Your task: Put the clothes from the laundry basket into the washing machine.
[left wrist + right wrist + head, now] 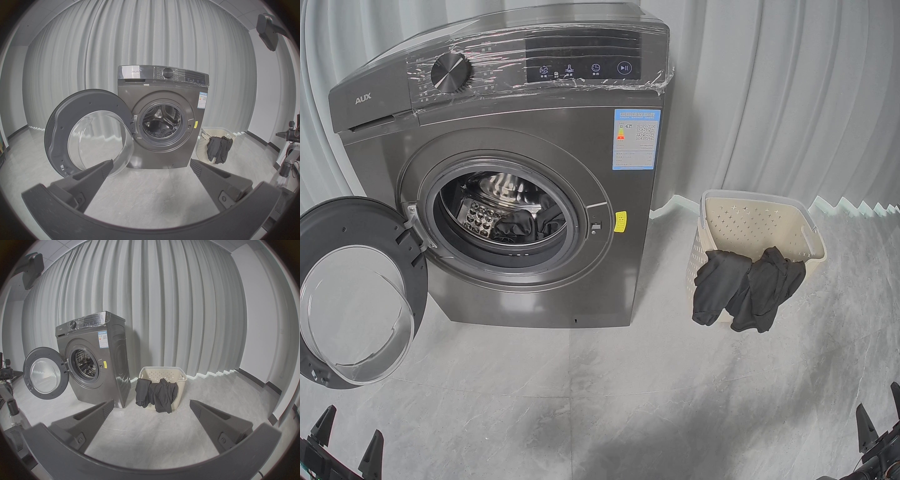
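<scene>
Black-fingered, the left hand and right hand hang low over the grey floor, both spread apart and empty. Farther off, dark clothes drape over the front rim of the cream laundry basket, near the washing machine on the robot's right. The machine's door stands wide open, another dark garment lies in the drum, and pale curtains hang behind.

Left gripper: dark grey matte plastic. Two wedge fingers tapering to blunt tips. Fine ribbing on inner pad. Round screw near each finger base. Broad curved dark guard beneath. Right gripper: same grey, same wedge shape, same screws. In head view, fingertips black, pointed.
</scene>
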`<state>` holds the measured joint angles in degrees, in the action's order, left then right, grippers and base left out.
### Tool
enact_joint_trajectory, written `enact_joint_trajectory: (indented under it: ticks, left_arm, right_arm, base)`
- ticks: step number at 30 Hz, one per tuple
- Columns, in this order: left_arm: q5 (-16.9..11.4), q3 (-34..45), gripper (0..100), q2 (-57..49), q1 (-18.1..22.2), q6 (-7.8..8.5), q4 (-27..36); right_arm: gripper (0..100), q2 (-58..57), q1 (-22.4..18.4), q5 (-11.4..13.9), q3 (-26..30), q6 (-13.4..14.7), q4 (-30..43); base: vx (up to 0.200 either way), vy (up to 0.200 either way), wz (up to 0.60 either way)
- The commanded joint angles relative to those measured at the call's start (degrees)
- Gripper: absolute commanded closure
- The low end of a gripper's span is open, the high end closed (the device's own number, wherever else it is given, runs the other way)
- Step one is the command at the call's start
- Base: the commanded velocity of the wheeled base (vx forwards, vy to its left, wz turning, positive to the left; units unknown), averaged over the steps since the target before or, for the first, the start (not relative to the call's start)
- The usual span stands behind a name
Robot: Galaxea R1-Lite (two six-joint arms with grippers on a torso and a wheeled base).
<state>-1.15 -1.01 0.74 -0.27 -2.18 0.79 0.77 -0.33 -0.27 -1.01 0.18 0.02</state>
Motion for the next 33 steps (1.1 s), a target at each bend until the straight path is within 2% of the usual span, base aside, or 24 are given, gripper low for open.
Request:
enact_joint_trajectory:
  ticks: [1, 4, 13, 25, 33]
  left_arm:
    - [0.0, 0.7, 0, -0.7, 0.0, -0.02, 0.0]
    - [0.0, 0.7, 0, -0.7, 0.0, 0.07, 0.0]
    - [0.4, 0.7, 0, -0.7, 0.1, -0.1, 0.0]
    - [0.6, 0.7, 0, -0.7, 0.1, -0.02, 0.0]
    - [0.6, 0.7, 0, -0.7, 0.1, -0.1, 0.0]
  right_arm:
    - [0, -0.8, 0.0, 0.0, 1.0, 0.0, 0.0]
    - [0, -0.8, 0.0, 0.0, 1.0, 0.0, 0.0]
    - [0, -0.8, 0.0, 0.0, 1.0, 0.0, 0.0]
    - [0, -0.8, 0.0, 0.0, 1.0, 0.0, 0.0]
    - [0, -0.8, 0.0, 0.0, 1.0, 0.0, 0.0]
  base:
    - [0.0, 0.0, 0.0]
    - [0.0, 0.0, 0.0]
    - [0.0, -0.2, 0.0]
    - [0.0, 0.0, 0.0]
    - [0.0, -0.2, 0.0]
